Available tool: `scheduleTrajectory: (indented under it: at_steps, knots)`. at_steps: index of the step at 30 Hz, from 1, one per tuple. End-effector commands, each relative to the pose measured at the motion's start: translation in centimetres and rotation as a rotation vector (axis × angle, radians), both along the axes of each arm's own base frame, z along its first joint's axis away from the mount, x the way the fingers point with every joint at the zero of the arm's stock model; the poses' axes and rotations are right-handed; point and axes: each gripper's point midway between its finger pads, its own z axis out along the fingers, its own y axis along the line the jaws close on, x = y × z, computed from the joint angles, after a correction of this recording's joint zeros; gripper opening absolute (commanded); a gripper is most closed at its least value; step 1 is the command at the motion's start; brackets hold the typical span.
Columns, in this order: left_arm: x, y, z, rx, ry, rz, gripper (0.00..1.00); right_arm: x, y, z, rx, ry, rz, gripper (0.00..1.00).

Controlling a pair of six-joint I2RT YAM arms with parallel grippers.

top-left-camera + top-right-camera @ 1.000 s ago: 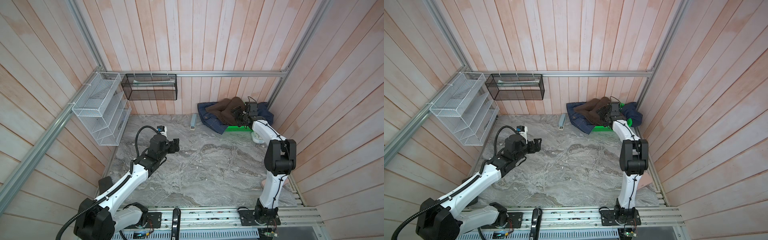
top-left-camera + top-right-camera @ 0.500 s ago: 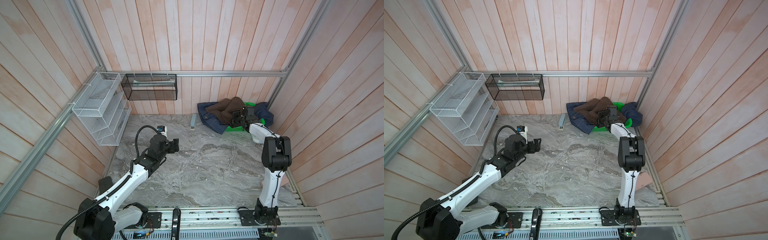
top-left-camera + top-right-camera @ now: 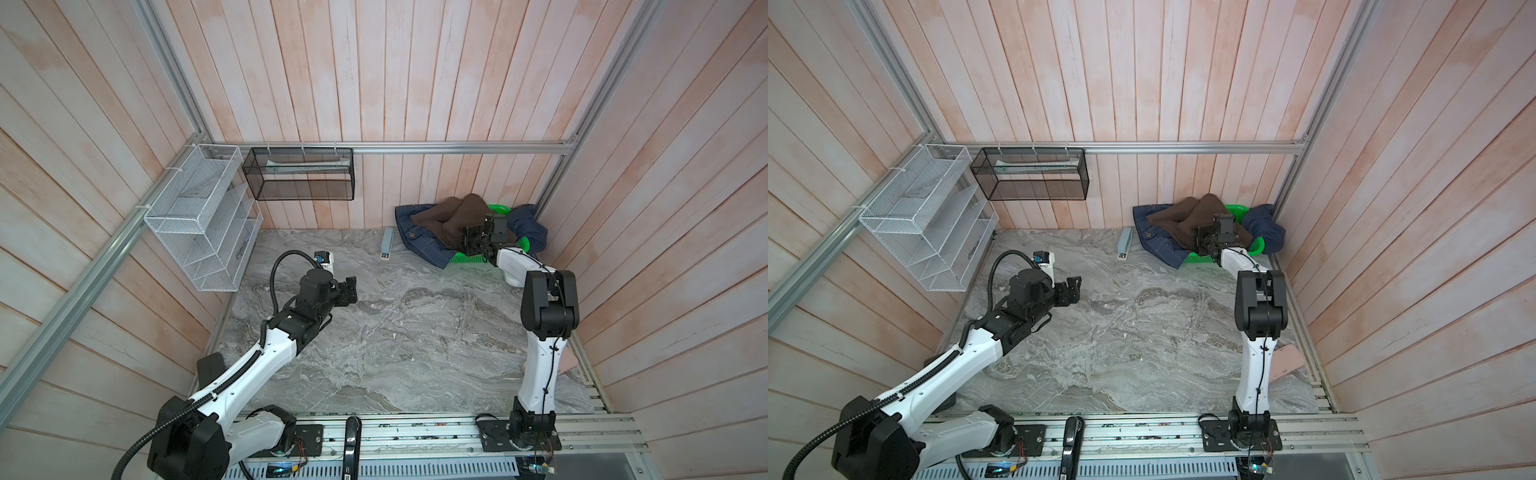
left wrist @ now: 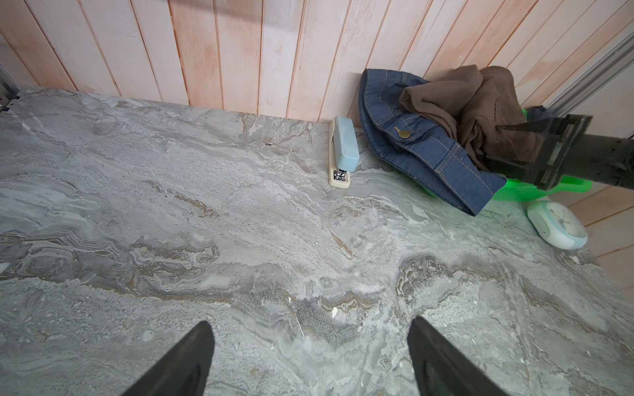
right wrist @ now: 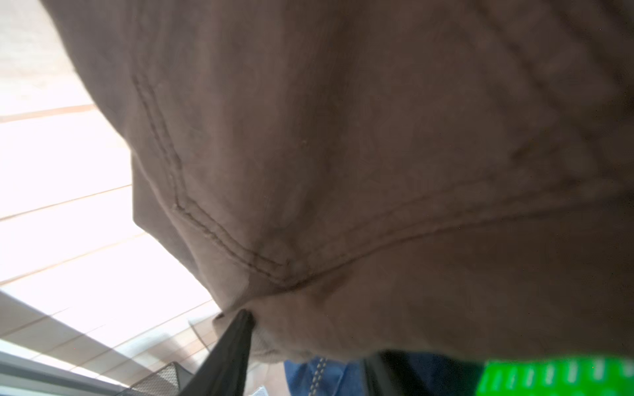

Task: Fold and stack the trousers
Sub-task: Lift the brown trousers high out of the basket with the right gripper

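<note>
The dark brown trousers (image 3: 453, 220) (image 3: 1187, 220) lie crumpled on top of a pile in a green basket (image 3: 469, 257) in the back right corner. My right gripper (image 3: 471, 239) (image 3: 1204, 239) is pushed into their near side. In the right wrist view brown trousers (image 5: 343, 171) fill the picture. A bulge of cloth sits in the right gripper (image 5: 308, 336), and one fingertip (image 5: 240, 329) dents it. My left gripper (image 3: 351, 291) (image 4: 310, 329) hovers open over bare marble at the left, holding nothing. The left wrist view shows the trousers (image 4: 480, 113) far off.
Blue denim jeans (image 3: 419, 241) (image 4: 411, 137) lie under the trousers, and a darker blue garment (image 3: 532, 228) is at the basket's right end. A stapler (image 3: 387, 247) lies by the back wall. A pale round device (image 4: 557, 224) sits near the basket. A white wire shelf (image 3: 203, 216) and a black mesh basket (image 3: 299, 178) hang at left.
My right gripper has pushed down into the pile and its jaws have narrowed around the brown cloth. The left arm has not moved.
</note>
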Motion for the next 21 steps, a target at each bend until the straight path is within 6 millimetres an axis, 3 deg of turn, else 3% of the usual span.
scheduleTrajectory:
  at_steps: [1, 6, 7, 10, 12, 16, 18, 21]
  knots:
    - [0.1, 0.2, 1.0, 0.007, -0.034, 0.007, 0.91, 1.1, -0.8, 0.7, -0.030, -0.035, -0.026, 0.58]
    - [0.2, 0.2, 0.9, 0.010, -0.034, 0.007, 0.91, 2.1, -1.3, -0.8, -0.033, -0.021, -0.040, 0.52]
    - [0.2, 0.1, 1.0, 0.010, -0.035, 0.005, 0.91, 2.4, -1.5, -1.1, -0.031, -0.016, -0.039, 0.47]
    - [0.2, 0.2, 1.1, 0.011, -0.037, 0.007, 0.91, 2.9, -1.3, -0.6, -0.025, -0.040, -0.030, 0.18]
    - [0.2, 0.3, 1.2, 0.014, -0.041, 0.009, 0.91, 3.3, -1.1, 1.3, -0.046, -0.098, -0.014, 0.01]
    - [0.4, 0.2, 1.0, 0.017, -0.034, 0.007, 0.91, 4.1, -0.4, 6.9, -0.111, -0.230, 0.058, 0.00]
    - [0.6, 0.1, 1.1, 0.016, -0.034, 0.007, 0.91, 4.2, 0.2, 11.1, -0.158, -0.311, 0.098, 0.00]
    - [0.8, -0.1, 1.4, 0.016, -0.036, 0.003, 0.91, 3.5, 1.7, 19.7, -0.275, -0.474, 0.160, 0.00]
